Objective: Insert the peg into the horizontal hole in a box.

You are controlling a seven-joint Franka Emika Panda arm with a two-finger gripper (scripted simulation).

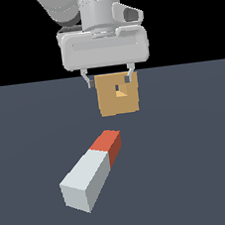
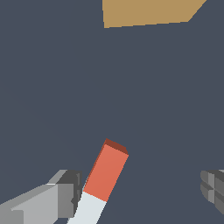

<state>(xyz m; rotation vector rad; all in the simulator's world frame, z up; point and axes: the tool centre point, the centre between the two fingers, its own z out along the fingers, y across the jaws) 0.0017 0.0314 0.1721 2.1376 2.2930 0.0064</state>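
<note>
Tool (image 1: 108, 80) released, jaws wide, above the surface; off-centre descent risks nudging the angled peg (image 1: 92, 173) askew.

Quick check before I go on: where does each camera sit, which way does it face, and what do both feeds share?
Exterior view: off the arm, low, facing the box and its hole across the floor; shows the wrist and open gripper above the peg.
Wrist view: on the wrist, looking down between the fingers at the floor.
Shared: peg, box, gripper.
</note>
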